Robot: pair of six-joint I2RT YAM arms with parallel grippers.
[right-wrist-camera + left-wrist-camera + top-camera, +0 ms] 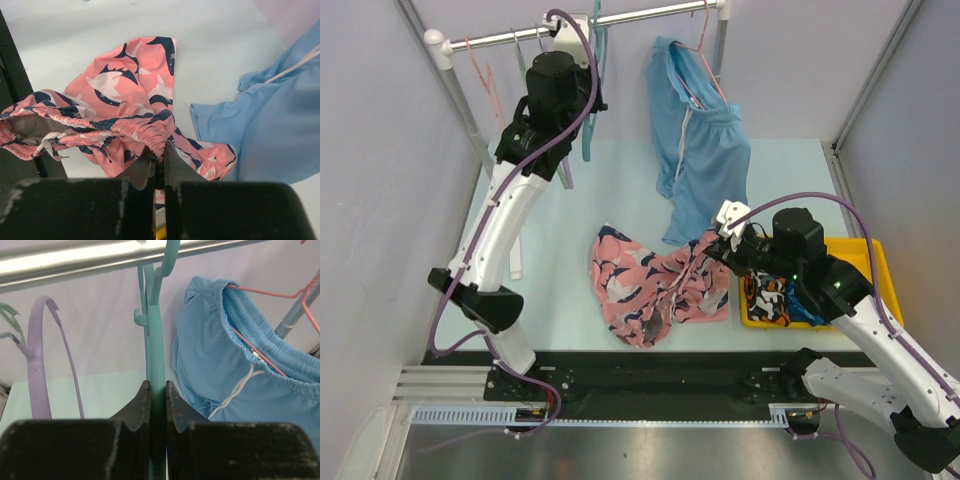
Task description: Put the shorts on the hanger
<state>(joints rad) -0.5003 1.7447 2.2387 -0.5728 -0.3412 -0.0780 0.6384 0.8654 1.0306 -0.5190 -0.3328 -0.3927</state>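
Observation:
The pink shorts (640,285) with a navy and white print lie crumpled on the table, near the middle. My right gripper (705,250) is shut on their elastic waistband (150,132) and lifts that edge. The teal hanger (156,340) hangs by its hook from the metal rail (75,257). My left gripper (157,390) is shut on the hanger's side arm, well below the hook. In the top view the left gripper (582,95) is up at the rail and the teal hanger (597,60) shows beside it.
Light-blue shorts (698,150) hang on a pink hanger (280,290) at the rail's right end. A purple hanger (42,360) hangs left of the teal one. A yellow tray (865,262) with patterned clothes sits at the right, under my right arm.

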